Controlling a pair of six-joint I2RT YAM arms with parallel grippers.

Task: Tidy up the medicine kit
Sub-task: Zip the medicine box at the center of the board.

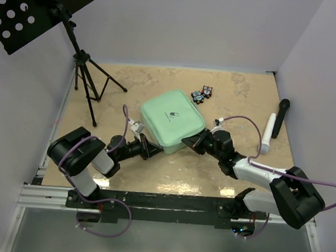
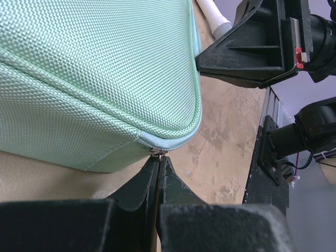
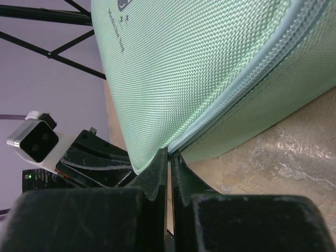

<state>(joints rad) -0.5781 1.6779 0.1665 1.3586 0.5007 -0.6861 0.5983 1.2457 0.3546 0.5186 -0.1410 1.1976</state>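
The left gripper (image 2: pixel 157 158) is being pinched shut on the zip pull (image 2: pixel 157 152) at the near corner of the kit (image 1: pixel 173 119). The right gripper (image 3: pixel 169 156) is being pressed against the zip seam, its fingers almost together with nothing seen between them. The kit is lying mid-table with its lid down. Which way the zip is being run cannot be told. Two packets (image 1: pixel 202 94), a tube (image 1: pixel 268 132) and a black microphone are being left outside, so the task is judged unfinished.

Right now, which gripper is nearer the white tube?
Right. The right gripper sits at the near right edge of the medicine kit, toward the white tube; the left gripper is at its near left corner, farther off.
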